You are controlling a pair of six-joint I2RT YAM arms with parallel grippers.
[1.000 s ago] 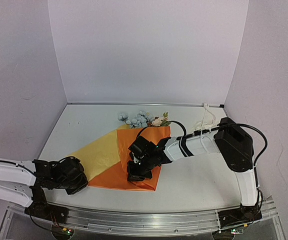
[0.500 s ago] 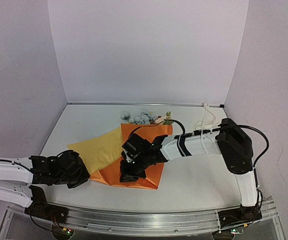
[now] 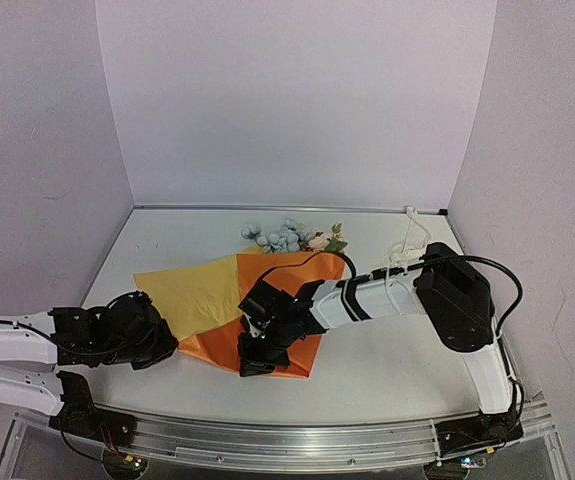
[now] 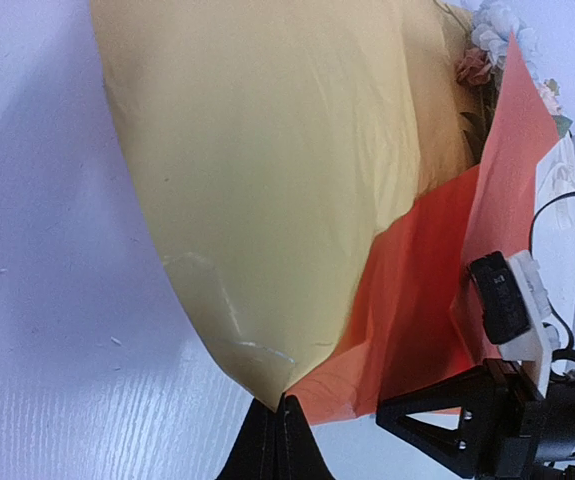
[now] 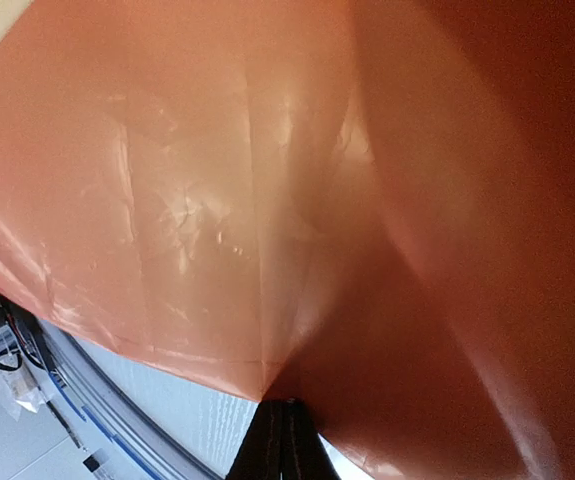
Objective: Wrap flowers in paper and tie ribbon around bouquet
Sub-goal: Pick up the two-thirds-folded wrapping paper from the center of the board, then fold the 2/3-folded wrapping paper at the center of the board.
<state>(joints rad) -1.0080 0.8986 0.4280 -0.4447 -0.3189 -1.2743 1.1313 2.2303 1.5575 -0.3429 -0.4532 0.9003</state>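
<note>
The paper lies folded on the table, its yellow face on the left and its orange face on the right. The flowers, with pale blue, white and pink blooms, stick out from under its far edge and also show in the left wrist view. My left gripper is shut on the paper's near left corner, with the fingertips pinching the fold. My right gripper is shut on the orange near edge, which rises from its closed tips. The ribbon lies at the back right, apart from both grippers.
The white table is walled at the back and on both sides. A metal rail runs along its near edge. My right arm stretches across the table over the paper's right part.
Both grippers have moved with the paper in them, the left one slightly back and the right one left and nearer. The yellow flap has moved further back at its left end. The flowers have shifted slightly.
</note>
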